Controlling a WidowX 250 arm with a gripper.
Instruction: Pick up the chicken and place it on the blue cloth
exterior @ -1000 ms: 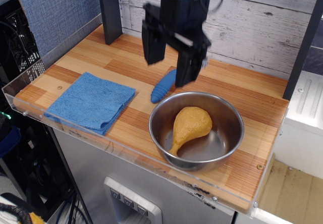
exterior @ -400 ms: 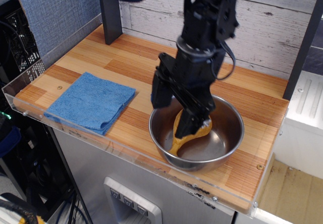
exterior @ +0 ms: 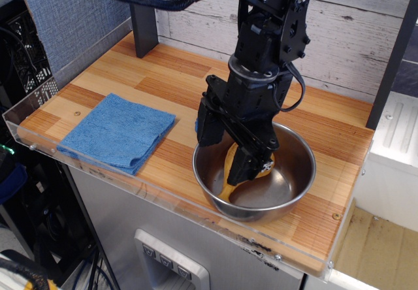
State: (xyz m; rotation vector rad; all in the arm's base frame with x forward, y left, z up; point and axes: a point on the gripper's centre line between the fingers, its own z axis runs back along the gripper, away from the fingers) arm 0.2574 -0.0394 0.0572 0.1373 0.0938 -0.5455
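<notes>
No brand names, labels or readable writing show anywhere in the scene.

The work surface is a wooden desk of striped light and reddish planks, with a clear plastic lip along its front and left edges. Behind it runs a wall of whitewashed boards; a blue-grey fabric panel stands at the far left, and a dark post rises from the desk's back left corner. Below the front edge is a grey cabinet face.

Starting at the left, the blue cloth lies flat and folded near the desk's front left corner, with nothing on it.

Toward the right, a round steel bowl sits close to the front edge. The black robot arm reaches down from above into its left half. The gripper has its two fingers spread apart, one just inside the bowl's left rim and one down inside, straddling the chicken. Only part of the chicken shows, golden-tan, lying in the bowl with its thin bone end pointing toward the front edge. Whether the fingers touch it cannot be told.
</notes>
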